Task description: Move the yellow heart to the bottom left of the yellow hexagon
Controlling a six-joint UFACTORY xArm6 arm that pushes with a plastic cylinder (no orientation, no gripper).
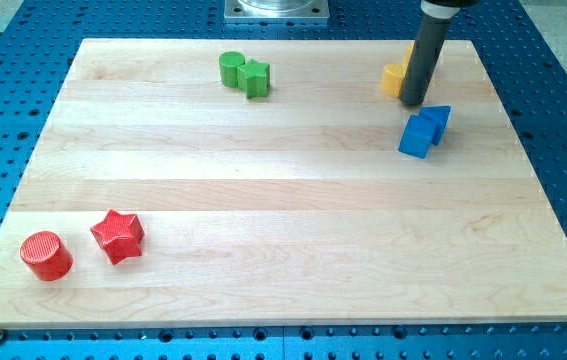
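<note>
My tip (412,103) stands at the view's top right, touching or just in front of a yellow block (393,80) that shows to the rod's left. The dark rod hides much of that block, so I cannot make out its shape. A small sliver of yellow (409,50) shows higher up along the rod's left edge; I cannot tell whether it is a second block. I cannot tell the yellow heart from the yellow hexagon.
Two blue blocks (417,135) (438,120) touch each other just below and right of my tip. A green cylinder (231,68) and a second green block (255,77) sit together at top centre. A red cylinder (46,255) and a red star (117,236) lie at bottom left.
</note>
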